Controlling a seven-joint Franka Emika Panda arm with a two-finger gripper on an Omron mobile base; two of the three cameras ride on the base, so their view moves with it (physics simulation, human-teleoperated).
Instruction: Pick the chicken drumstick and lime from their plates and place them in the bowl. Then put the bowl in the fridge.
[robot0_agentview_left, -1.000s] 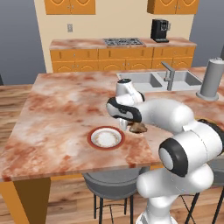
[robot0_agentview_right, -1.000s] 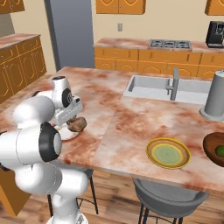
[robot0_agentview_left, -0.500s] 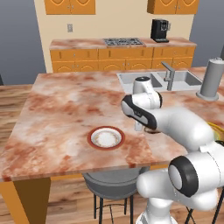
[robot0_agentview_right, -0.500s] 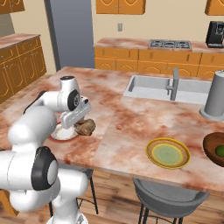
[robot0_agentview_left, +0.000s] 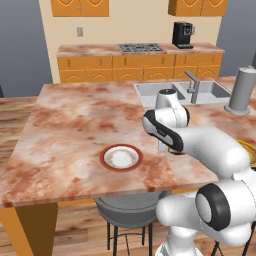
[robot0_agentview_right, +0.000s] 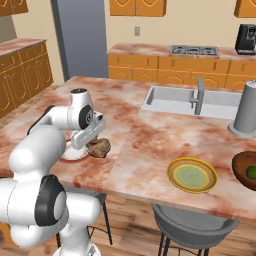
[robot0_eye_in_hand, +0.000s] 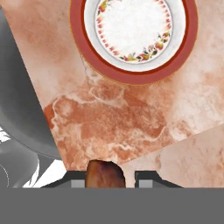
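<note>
My gripper (robot0_agentview_right: 94, 144) is shut on the chicken drumstick (robot0_agentview_right: 100, 147), a lumpy brown piece held just above the counter. In the hand view the drumstick (robot0_eye_in_hand: 104, 173) sits between the finger tips of the gripper (robot0_eye_in_hand: 104, 179). The white red-rimmed plate (robot0_agentview_left: 120, 158) lies bare just to the gripper's left; the hand view shows the plate (robot0_eye_in_hand: 133, 35) ahead. The yellow-rimmed plate (robot0_agentview_right: 192, 175) is bare too, farther right. At the right edge stands the dark brown bowl (robot0_agentview_right: 242, 167) with the lime (robot0_agentview_right: 252, 172) inside. The grey fridge (robot0_agentview_right: 80, 40) stands beyond the island.
A sink (robot0_agentview_right: 185, 102) with a faucet (robot0_agentview_right: 200, 95) is set in the island, with a grey canister (robot0_agentview_right: 247, 107) to its right. Stools (robot0_agentview_right: 192, 227) stand under the near edge. A back counter carries a stove (robot0_agentview_left: 140, 48) and a coffee machine (robot0_agentview_left: 180, 35).
The gripper has carried the drumstick to the right, off the red-rimmed plate and out over the bare counter. The plate now lies uncovered.
</note>
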